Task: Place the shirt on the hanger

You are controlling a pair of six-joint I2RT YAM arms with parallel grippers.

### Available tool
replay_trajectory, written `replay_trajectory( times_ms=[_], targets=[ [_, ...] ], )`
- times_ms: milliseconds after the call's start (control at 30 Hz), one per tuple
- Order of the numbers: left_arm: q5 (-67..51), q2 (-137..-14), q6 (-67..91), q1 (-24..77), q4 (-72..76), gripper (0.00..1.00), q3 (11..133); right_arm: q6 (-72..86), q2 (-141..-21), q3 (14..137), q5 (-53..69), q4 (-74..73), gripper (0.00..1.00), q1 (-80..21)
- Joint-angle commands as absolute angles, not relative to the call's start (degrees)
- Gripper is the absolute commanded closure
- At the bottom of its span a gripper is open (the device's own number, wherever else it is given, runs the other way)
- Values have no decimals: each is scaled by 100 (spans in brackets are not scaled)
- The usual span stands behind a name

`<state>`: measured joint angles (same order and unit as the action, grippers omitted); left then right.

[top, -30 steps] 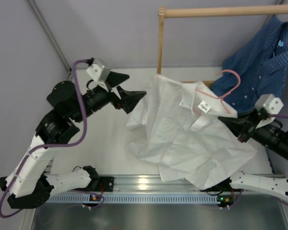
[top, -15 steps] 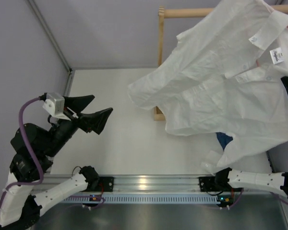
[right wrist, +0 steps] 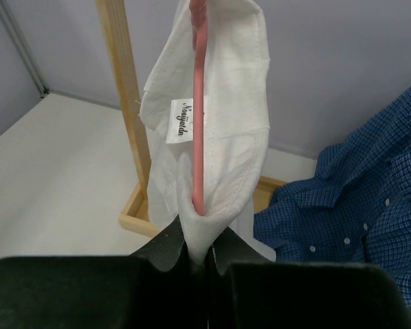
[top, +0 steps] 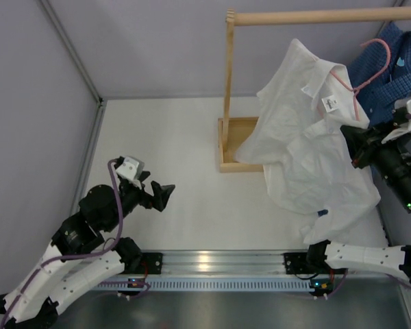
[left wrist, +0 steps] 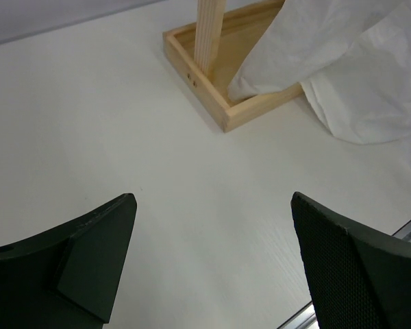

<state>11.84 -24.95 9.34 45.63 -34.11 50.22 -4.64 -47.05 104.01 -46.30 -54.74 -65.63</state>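
Hovering wide open and empty over the near left of the surface (top: pixel 164 137), the left hand (top: pixel 157 195) is well apart from the work. In front of the wooden frame (top: pixel 236 145), the shirt (top: pixel 308 157) hangs limp. It is thin, light, floppy cloth, likely best taken at the stiffer collar. The hanger (right wrist: pixel 198 103), a springy pink wire, runs inside that collar, its lower bar hidden by cloth. The right hand (right wrist: pixel 197 250) is pinched shut on the shirt, perhaps on the wire too, beside the blue checked shirt (top: pixel 390 65).
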Motion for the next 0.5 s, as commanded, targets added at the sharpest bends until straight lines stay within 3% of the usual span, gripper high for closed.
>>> replay_trajectory(
  times_ms=[0,167,267,300,367,467],
  targets=[
    [1336,-2680,1002,4518,-3033,2,4737,357,-5114,10388,-5194,-5501,100,-6653],
    [1310,-2777,1081,4202,-3041,2,4755,589,-5930,10581,-4923,-5581,100,-6382],
    [1301,-2725,1213,3659,-3041,2,4650,694,-6213,10793,-3573,-5555,100,-5268],
    [1301,-2716,1274,3534,-3041,2,4571,720,-6275,10819,-2794,-5520,100,-4490],
    [1362,-2698,1283,3175,-3050,2,4492,738,-6416,10793,-2349,-5336,100,-3879],
    [1669,-2777,1327,2867,-3102,2,4447,590,-6530,10863,-2259,-4975,100,-3745]
  ],
)
